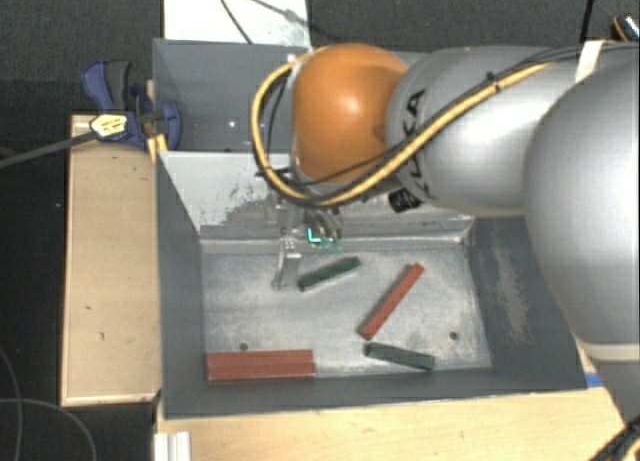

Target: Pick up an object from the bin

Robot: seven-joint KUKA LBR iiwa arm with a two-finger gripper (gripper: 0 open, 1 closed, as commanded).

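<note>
Approach step, by the look of it: end effector point(297, 264) low over the far part of the grey metal bin point(180, 279), just beside the left end of a slim dark green stick point(330, 272) flat on the floor. Spread or pressed together: cannot tell. Next calls for straddling that stick across its narrow width, closing, lifting straight. Scuffed bare metal, roomy: slanted reddish-brown bar point(392, 300) near; second dark green stick point(400, 356) and long reddish-brown block point(260, 365) well apart, by the near wall.
</note>
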